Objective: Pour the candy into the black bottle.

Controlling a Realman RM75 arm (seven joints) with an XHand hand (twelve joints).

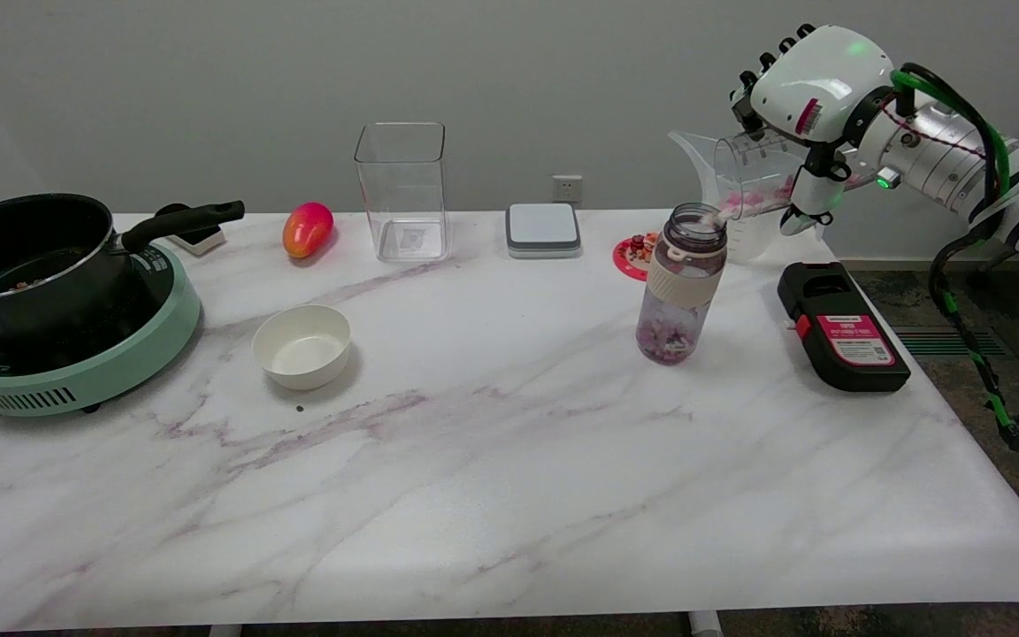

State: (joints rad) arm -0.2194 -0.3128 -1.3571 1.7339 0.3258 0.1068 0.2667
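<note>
— One marbled white table [474,495] is lying under a plain grey wall [209,80].
— Writing?
— Unreadable on the black case [841,327] beside the bottle [682,283].
— Hand?
— Right hand [815,106] is gripping a tilted clear pitcher [744,177], candy [762,199] spilling at the bottle's mouth.

Right arm reaching in from upper right, raised above the table, hand [806,106] gripping, wrist rolled leftward
</note>
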